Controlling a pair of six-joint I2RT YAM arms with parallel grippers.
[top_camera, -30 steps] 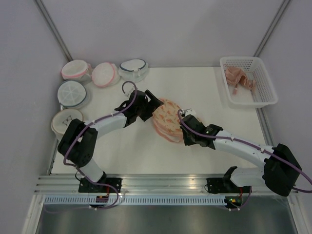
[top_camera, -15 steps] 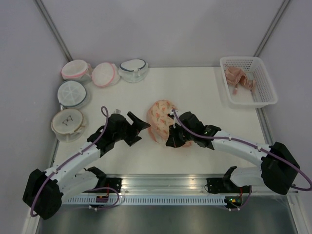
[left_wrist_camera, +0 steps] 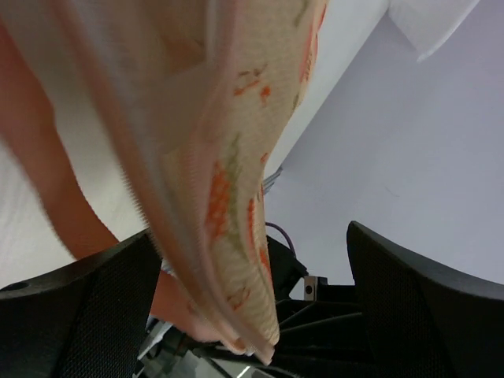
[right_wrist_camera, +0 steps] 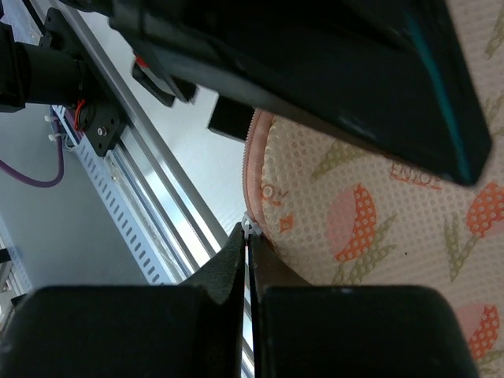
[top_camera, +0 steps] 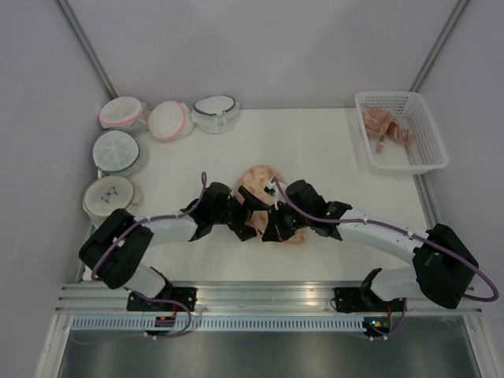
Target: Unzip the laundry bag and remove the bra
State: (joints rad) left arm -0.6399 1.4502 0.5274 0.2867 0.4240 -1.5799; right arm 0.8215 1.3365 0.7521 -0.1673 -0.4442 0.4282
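The laundry bag (top_camera: 258,178) is cream-peach with an orange print and a pink zip edge, and lies at the table's middle, partly under both grippers. My right gripper (top_camera: 272,228) is at its near edge. In the right wrist view it (right_wrist_camera: 249,238) is shut on the small white zip pull (right_wrist_camera: 250,227) at the bag's pink rim (right_wrist_camera: 253,169). My left gripper (top_camera: 245,220) is at the bag's near-left side. In the left wrist view its fingers (left_wrist_camera: 425,307) stand wide apart, with the bag's edge (left_wrist_camera: 236,197) hanging between them. The bra is hidden.
A white basket (top_camera: 429,138) holding a peach-pink garment (top_camera: 386,127) stands at the back right. Several round mesh bags (top_camera: 118,150) lie at the back left. An aluminium rail (top_camera: 260,295) runs along the near edge.
My left gripper left the bag's far-left side, swung toward the near edge, then came in at the near-left side. My right gripper slid left along the edge. The bag shifted left.
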